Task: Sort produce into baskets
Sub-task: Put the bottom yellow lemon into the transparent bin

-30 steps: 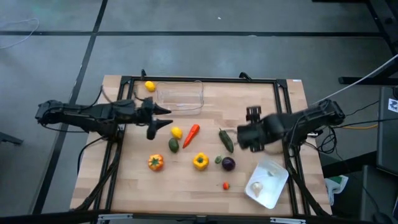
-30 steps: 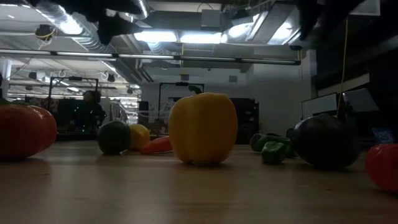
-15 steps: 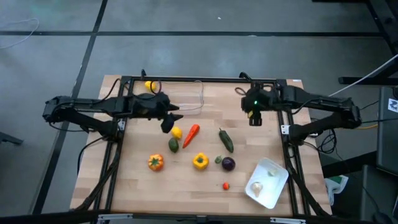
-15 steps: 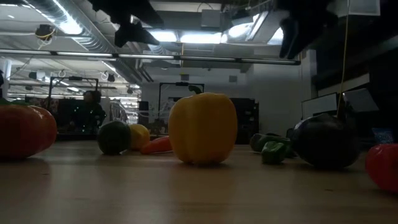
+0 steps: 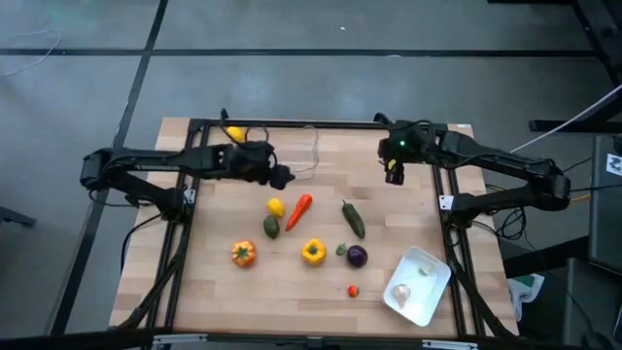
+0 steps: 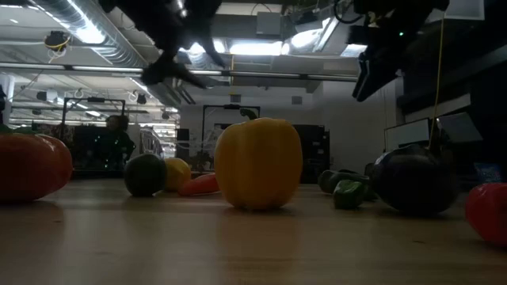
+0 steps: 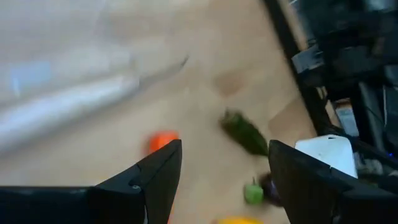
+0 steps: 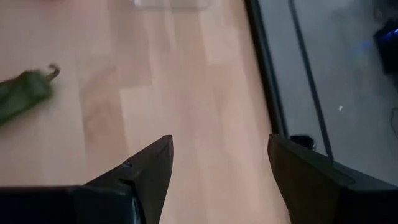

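Observation:
The produce lies loose on the wooden table: a yellow lemon [image 5: 276, 206], a red carrot-like piece [image 5: 299, 211], a round green piece [image 5: 271, 227], an orange tomato [image 5: 243, 254], a yellow pepper [image 5: 312, 252], a long green pepper [image 5: 353, 219], a purple ball [image 5: 357, 256] and a small red piece [image 5: 353, 290]. Another lemon [image 5: 233, 134] lies beside the clear tub [image 5: 283, 152] at the far edge. White garlic [image 5: 399, 295] lies in the white tray [image 5: 420, 283] at the near right. My left gripper [image 5: 280, 178] [image 7: 224, 149] hovers open and empty by the tub's near side. My right gripper [image 5: 394, 173] [image 8: 221, 140] hovers open and empty over bare wood at the far right.
A black frame [image 5: 439, 165] runs along the table's edges. Bare wood lies between the tub and the right rail and along the near left. In the low view, both grippers stand high above the produce.
My right arm has swung away from the long green pepper, down a little and toward the table's far edge. My left gripper has gone toward the table's right and slightly toward the far edge, nearer the clear tub. No produce has moved.

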### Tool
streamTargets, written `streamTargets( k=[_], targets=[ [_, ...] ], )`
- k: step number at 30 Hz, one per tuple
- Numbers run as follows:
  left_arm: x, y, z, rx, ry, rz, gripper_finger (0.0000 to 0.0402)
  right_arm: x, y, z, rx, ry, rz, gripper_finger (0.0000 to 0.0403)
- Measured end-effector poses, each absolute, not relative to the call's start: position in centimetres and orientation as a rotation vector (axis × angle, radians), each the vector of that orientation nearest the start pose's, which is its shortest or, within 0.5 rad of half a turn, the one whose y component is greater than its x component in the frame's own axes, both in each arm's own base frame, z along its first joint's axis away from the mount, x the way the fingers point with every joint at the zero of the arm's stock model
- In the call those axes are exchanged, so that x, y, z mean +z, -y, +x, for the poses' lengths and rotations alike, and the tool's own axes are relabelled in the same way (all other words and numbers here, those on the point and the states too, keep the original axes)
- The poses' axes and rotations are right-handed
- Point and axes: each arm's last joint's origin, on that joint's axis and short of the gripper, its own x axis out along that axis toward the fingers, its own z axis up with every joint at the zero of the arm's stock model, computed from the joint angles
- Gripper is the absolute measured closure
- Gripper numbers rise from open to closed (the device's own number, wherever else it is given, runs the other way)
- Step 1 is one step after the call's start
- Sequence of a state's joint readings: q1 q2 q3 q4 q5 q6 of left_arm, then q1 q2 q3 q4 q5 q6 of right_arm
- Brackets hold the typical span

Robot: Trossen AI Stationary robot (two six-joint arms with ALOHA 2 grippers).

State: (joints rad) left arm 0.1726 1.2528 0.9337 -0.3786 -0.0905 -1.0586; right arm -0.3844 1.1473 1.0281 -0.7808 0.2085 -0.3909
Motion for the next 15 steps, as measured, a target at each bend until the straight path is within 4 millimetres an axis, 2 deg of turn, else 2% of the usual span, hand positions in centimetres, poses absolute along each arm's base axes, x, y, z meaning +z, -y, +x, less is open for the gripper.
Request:
streamTargets(
  k=[4, 7, 11, 15],
  targets=[
    [25.6, -4.5, 26.2, 0.63, -0.623, -1.246, 0.0167, 30.1, 9.1, 20.5, -0.385, -0.964, -0.266, 0.0144],
    [24.5, -4.1, 26.5, 0.61, -0.728, -1.297, 0.0167, 30.2, 9.0, 20.6, -0.374, -0.958, -0.257, 0.0144],
    [23.5, -3.8, 27.0, 0.591, -0.796, -1.265, 0.0167, 30.4, 8.9, 20.9, -0.324, -0.906, -0.237, 0.0144],
    [22.8, -3.8, 27.3, 0.681, -0.8, -1.454, 0.0167, 30.6, 9.0, 21.2, -0.317, -0.861, -0.236, 0.0144]
  ],
)
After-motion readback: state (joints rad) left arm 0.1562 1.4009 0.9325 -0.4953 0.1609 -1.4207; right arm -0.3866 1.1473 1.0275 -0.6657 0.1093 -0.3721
